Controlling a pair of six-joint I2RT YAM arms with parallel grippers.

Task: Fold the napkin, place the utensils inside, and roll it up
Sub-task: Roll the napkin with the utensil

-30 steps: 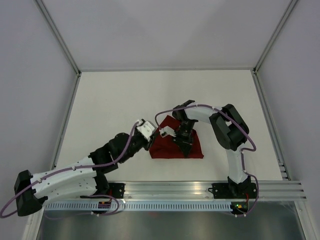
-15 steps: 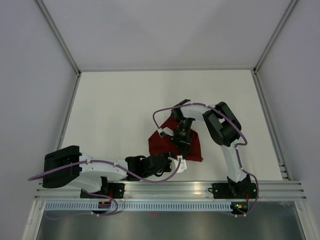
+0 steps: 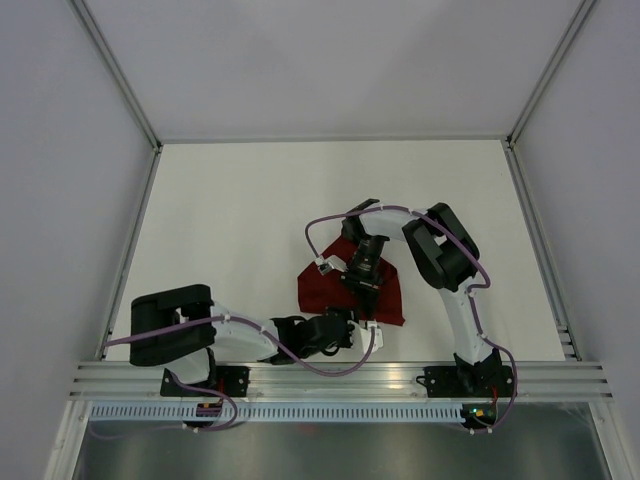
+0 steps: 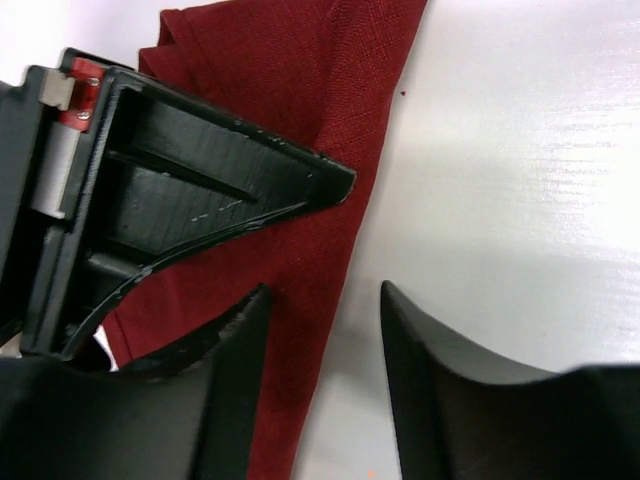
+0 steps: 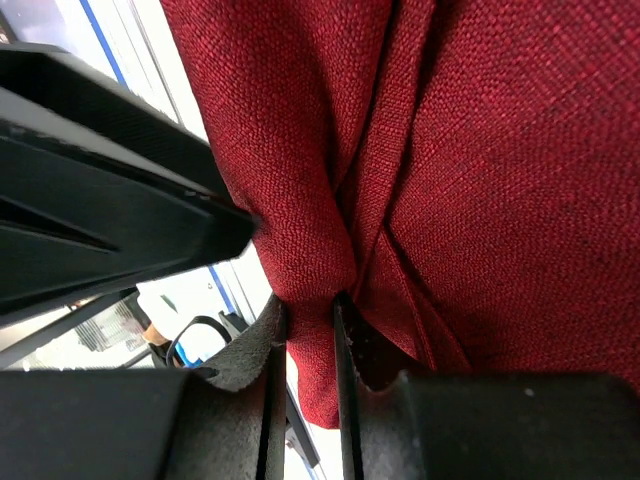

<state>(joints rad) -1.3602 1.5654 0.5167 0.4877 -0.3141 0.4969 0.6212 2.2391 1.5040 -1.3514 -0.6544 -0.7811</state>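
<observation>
The dark red napkin (image 3: 316, 287) lies bunched on the white table, near the front. My right gripper (image 3: 367, 291) comes down on its right part and is shut on a raised fold of napkin (image 5: 400, 150), pinched between the right gripper's (image 5: 310, 300) two fingers. My left gripper (image 3: 371, 332) lies low at the middle of the napkin's near edge. In the left wrist view, my left gripper (image 4: 323, 292) is open and straddles the napkin's (image 4: 300, 110) edge, with cloth and bare table between the fingers. The utensils are out of view.
An aluminium rail (image 3: 350, 375) runs along the near edge, just in front of the left arm. Purple cables (image 3: 315, 235) loop off both arms. The right gripper's black finger (image 4: 200, 190) sits close above my left fingers. Grey walls (image 3: 120, 90) enclose the table.
My left arm swung from the napkin's left side round to the near edge, its gripper now at the middle of the napkin's near edge and wider open. The right gripper kept its pinch and shifted slightly.
</observation>
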